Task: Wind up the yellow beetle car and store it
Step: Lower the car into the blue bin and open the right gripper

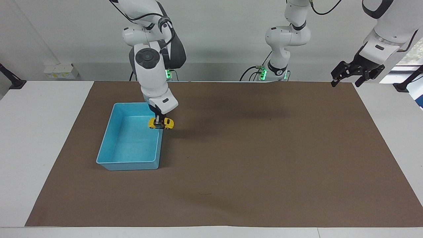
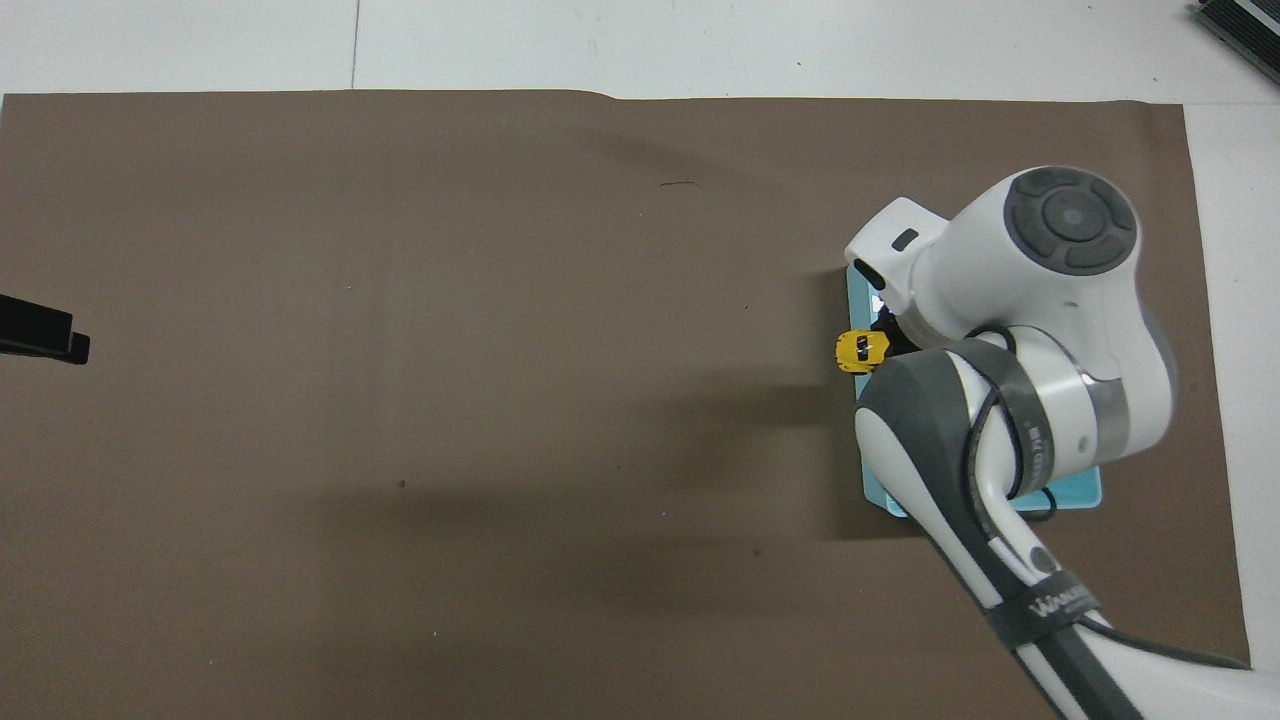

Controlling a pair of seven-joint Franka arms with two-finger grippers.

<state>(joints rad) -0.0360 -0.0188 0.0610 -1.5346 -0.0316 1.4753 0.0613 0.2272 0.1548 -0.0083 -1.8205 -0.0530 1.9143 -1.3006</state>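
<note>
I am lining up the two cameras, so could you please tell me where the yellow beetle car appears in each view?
Facing view: the yellow beetle car hangs in the right gripper, over the blue bin's wall.
Overhead view: the car shows beside the right arm's wrist, at the bin's rim.
Shared landmark: the blue bin, at the right arm's end of the table.

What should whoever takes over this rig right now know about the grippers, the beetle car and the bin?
Right gripper: shut on the yellow beetle car, holding it in the air over the blue bin's rim, on its side toward the left arm's end.
Left gripper: open, empty, waiting above the mat's corner at its own end.
Done: car picked up and brought to the bin.
Left: move over the bin's inside, lower, release.
</note>
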